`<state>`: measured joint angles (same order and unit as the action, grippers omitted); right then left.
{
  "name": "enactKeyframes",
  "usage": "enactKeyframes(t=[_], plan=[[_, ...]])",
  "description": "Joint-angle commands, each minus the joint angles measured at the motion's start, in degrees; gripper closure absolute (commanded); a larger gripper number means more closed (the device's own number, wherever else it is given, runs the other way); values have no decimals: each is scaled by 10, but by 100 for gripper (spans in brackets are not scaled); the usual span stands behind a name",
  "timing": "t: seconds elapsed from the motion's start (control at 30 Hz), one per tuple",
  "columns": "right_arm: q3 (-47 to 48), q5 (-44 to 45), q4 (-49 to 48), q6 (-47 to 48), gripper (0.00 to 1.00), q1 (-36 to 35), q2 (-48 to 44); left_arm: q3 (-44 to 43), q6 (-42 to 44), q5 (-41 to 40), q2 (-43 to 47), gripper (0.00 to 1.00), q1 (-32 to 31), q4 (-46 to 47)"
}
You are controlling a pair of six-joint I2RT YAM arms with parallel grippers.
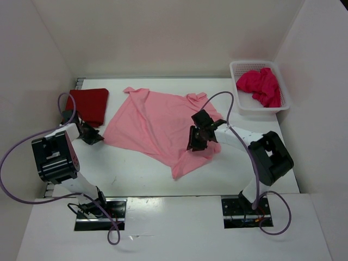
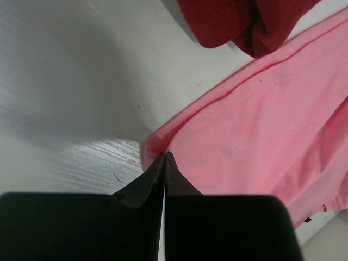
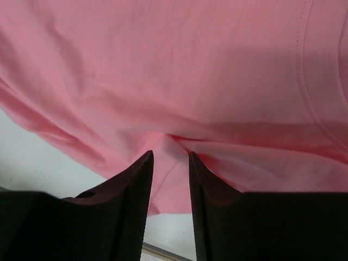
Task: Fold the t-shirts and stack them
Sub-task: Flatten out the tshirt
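The light pink t-shirt lies spread and rumpled across the middle of the table. At its left corner my left gripper has its jaws pressed together on the corner of the hem; the tips meet right at the cloth's edge. My right gripper hovers over the shirt's right part, open, and a pucker of pink cloth rises between its parted fingers. The dark red t-shirt lies folded at the back left, its edge showing in the left wrist view. The magenta-pink t-shirt lies crumpled in the basket.
A white mesh basket stands at the back right corner. White walls close in the table on the left, back and right. Cables loop from both arms over the table's sides.
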<state>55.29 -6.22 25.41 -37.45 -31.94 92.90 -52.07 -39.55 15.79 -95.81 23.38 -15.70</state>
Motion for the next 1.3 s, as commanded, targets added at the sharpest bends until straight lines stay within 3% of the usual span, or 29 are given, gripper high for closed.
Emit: enactKeyframes(t=[0.0,0.3,0.37,0.5,0.6,0.77,0.97,1.2,1.27], plan=[[32,21,-25,10,61,4,14,5,-3,15,4,99,0,9],[32,21,-19,10,53,-2,52,5,3,34,68,100,-5,-13],[38,21,-19,10,60,-8,52,5,8,39,81,100,-11,-20],[33,16,-7,10,63,-13,45,-1,13,39,113,100,-40,-31],[25,21,7,10,67,-18,19,-7,18,39,126,100,-47,-36],[2,-1,26,10,89,-18,-21,3,18,39,137,100,-47,-36],[-50,-13,111,-9,89,-23,-134,3,1,39,150,100,-47,-20],[-155,-169,176,-98,92,-77,-241,-17,-26,59,156,100,-47,-2],[-164,-169,207,-126,81,-84,-290,-22,-26,59,162,100,-47,-2]])
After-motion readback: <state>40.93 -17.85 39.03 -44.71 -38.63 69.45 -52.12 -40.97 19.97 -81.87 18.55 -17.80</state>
